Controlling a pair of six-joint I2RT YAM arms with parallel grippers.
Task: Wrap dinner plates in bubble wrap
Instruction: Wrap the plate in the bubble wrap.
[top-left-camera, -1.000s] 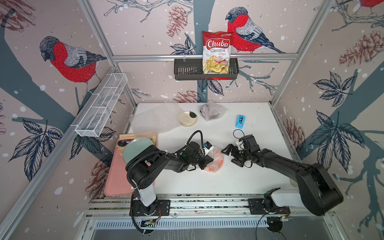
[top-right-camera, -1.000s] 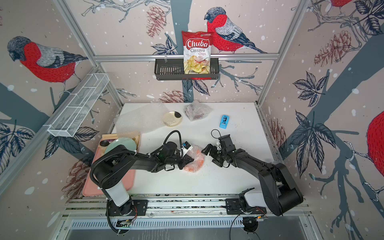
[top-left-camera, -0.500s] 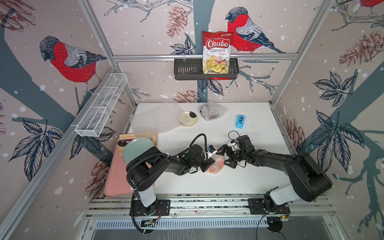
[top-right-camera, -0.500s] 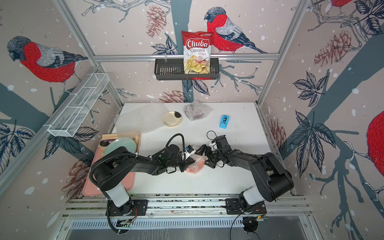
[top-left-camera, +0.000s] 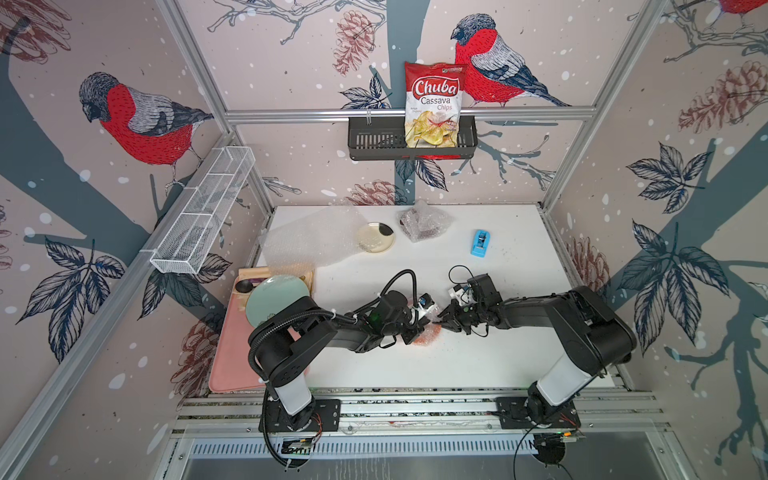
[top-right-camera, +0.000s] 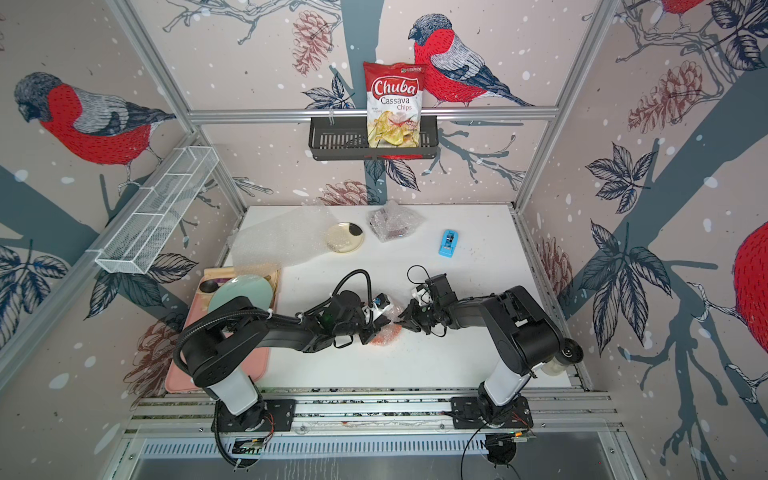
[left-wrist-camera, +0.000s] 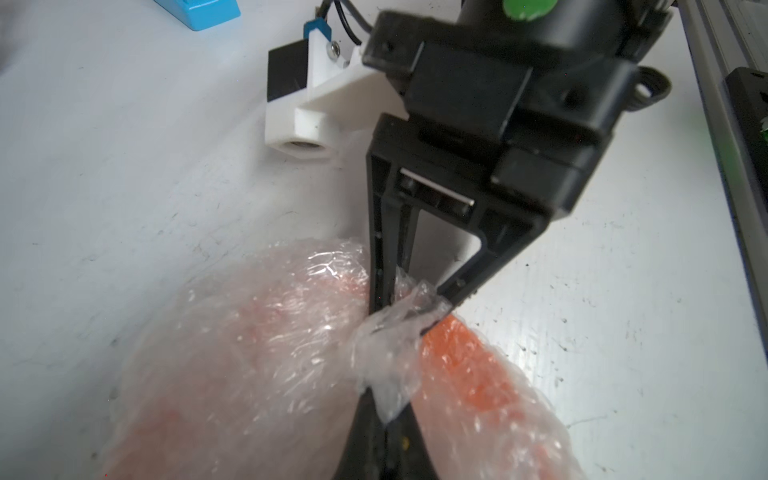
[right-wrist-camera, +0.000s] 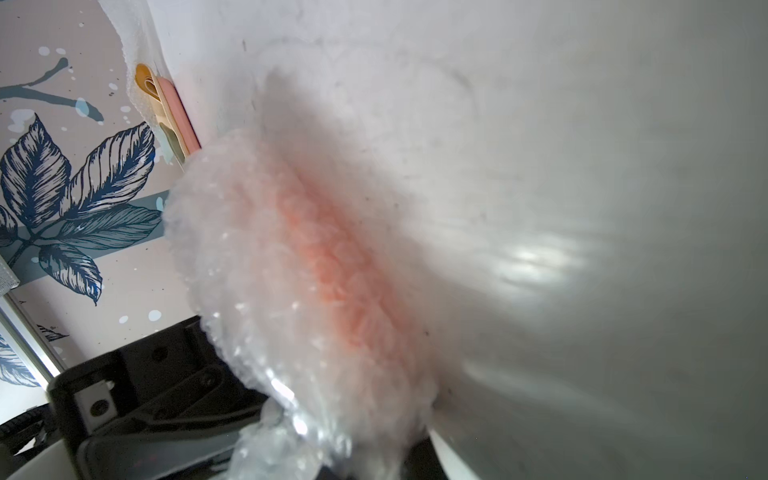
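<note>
The orange plate (top-left-camera: 426, 336) (top-right-camera: 386, 334) lies mid-table, bundled in bubble wrap (left-wrist-camera: 270, 332) (right-wrist-camera: 257, 266). Both grippers meet at its upper edge. My left gripper (top-left-camera: 427, 322) (left-wrist-camera: 388, 419) has its fingers together on a twisted tip of the wrap. Facing it, my right gripper (top-left-camera: 441, 319) (left-wrist-camera: 409, 320) is shut on the same gathered fold. At the back, the cream plate with a dark rim (top-left-camera: 375, 237) lies bare. Beside it is a dark red plate bundled in wrap (top-left-camera: 424, 222), and a flat sheet of bubble wrap (top-left-camera: 309, 241) is spread at the back left.
A blue tape dispenser (top-left-camera: 480, 243) stands at the back right. A pale green plate (top-left-camera: 276, 299) rests on a pink tray (top-left-camera: 232, 365) at the left edge, under my left arm. A dark basket (top-left-camera: 411, 141) with a chips bag hangs on the back wall.
My right gripper has moved left from open beside the bundle and shut on the wrap's fold. My left gripper has stayed at the bundle, holding the wrap.
</note>
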